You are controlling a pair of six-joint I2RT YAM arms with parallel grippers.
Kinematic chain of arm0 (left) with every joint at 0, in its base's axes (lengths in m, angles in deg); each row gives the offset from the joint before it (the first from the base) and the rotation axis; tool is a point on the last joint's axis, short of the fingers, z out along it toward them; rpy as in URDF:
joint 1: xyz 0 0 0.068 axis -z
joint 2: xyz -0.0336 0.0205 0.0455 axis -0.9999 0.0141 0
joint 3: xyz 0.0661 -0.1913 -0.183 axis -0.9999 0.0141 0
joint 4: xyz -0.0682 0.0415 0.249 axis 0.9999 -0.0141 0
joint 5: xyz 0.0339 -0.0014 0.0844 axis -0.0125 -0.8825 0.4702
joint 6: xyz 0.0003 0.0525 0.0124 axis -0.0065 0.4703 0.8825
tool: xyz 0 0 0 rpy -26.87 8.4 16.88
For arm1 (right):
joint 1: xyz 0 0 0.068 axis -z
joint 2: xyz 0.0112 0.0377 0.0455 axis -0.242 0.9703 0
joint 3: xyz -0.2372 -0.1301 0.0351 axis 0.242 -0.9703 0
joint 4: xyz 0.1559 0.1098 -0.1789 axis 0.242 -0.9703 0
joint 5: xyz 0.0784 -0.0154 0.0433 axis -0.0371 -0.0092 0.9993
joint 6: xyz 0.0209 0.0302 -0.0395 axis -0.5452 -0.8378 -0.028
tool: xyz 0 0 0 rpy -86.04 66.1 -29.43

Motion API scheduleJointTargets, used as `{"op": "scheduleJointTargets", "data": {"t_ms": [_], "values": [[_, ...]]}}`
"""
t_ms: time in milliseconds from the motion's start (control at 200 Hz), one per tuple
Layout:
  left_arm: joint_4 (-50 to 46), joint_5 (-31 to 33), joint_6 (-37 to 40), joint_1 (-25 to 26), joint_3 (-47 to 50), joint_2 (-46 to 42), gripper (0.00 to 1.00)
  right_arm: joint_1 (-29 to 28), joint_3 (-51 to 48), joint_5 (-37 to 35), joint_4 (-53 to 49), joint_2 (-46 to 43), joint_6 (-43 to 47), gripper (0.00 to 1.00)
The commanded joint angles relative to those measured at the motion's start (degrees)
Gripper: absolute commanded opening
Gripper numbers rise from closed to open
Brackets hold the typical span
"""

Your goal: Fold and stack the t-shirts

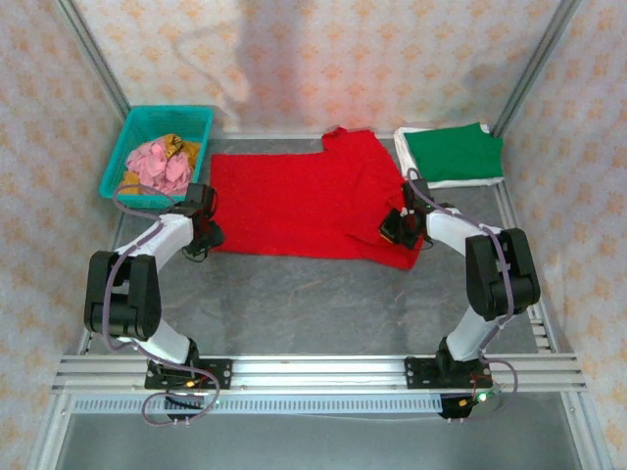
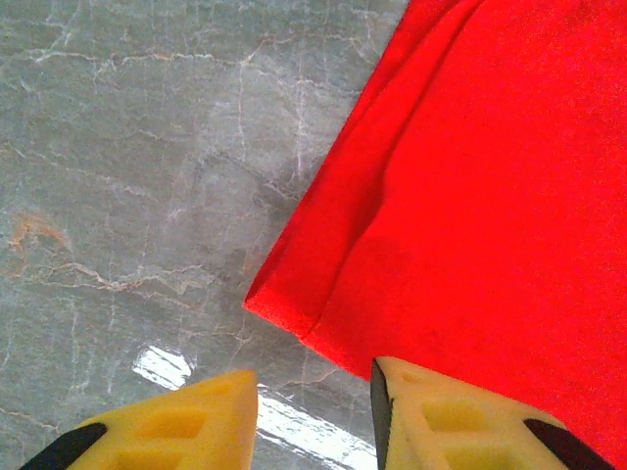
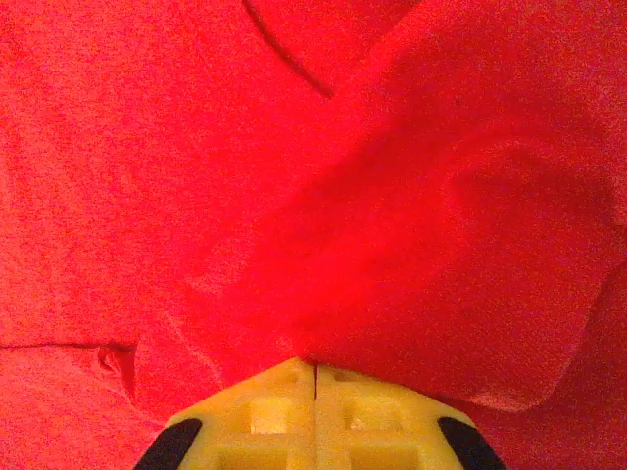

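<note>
Matt cloth red shirt (image 1: 284, 206), glossy table (image 2: 147, 147)

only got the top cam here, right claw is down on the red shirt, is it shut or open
Observer: Shut. On the right wrist camera the right claw has its fingers pressed together, and a fold of the red t-shirt runs up to the tips, apparently pinched.
Operator: and the left claw
Observer: Open. The left claw shows a clear gap with nothing in it.
Operator: is it over the shirt yet
Observer: Half. One finger is over the bare table, the other over the cloth, and the shirt's corner lies just ahead of the gap.
</note>
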Motion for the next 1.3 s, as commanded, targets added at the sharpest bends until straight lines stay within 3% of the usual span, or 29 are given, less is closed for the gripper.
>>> {"op": "scheduleJointTargets", "data": {"t_ms": [0, 465, 1026, 1291], "values": [[0.5, 0.4, -0.3, 0.2, 0.5, -0.6, 0.36, -0.1, 2.6, -1.9, -0.6, -2.0, 0.3, 0.0], [0.6, 1.3, 0.1, 0.2, 1.2, -2.1, 0.36, -2.2, 15.1, -3.4, -3.2, 2.8, 2.9, 0.0], [0.0, 1.8, 1.2, 0.1, 0.1, -0.7, 0.37, -6.7, 35.9, -5.3, -9.1, 18.2, 6.5, 0.0], [-0.7, 2.4, 1.7, 0.2, -0.6, -0.8, 0.44, -8.4, 42.1, -8.9, -12.7, 23.0, 6.2, 0.0]]}}
